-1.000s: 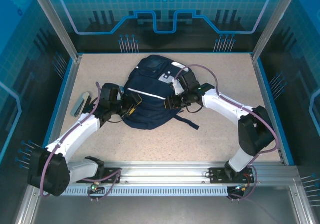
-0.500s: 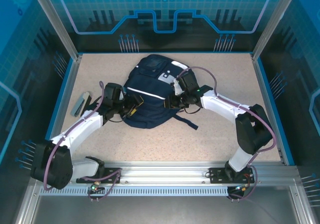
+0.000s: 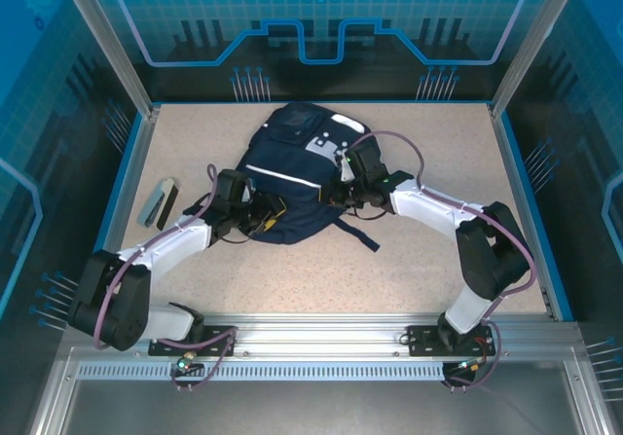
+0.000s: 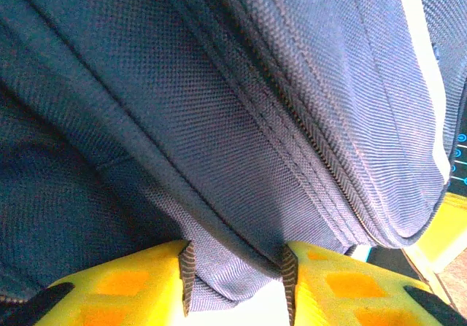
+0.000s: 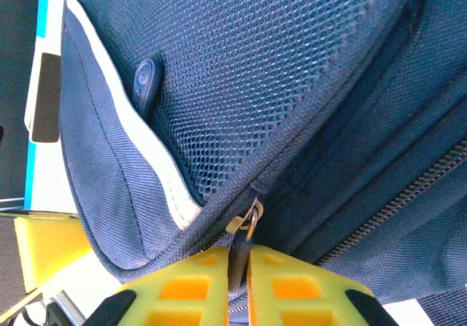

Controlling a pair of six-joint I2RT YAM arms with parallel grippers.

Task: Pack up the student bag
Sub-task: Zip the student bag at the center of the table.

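Tightly, right gripper (image 5: 239, 259) pinches student bag (image 5: 292, 85) (zipper pull (image 5: 246, 231)).

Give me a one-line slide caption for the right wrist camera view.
Yellow jaws closed on the zipper pull of the navy student bag, just below its mesh pocket.

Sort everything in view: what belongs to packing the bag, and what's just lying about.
In the job: student bag; its zip pull, pinched by the right hand; left hand, part open at the bag's fabric.
Lying about: grey flat item and dark flat item at the table's left edge, untouched.
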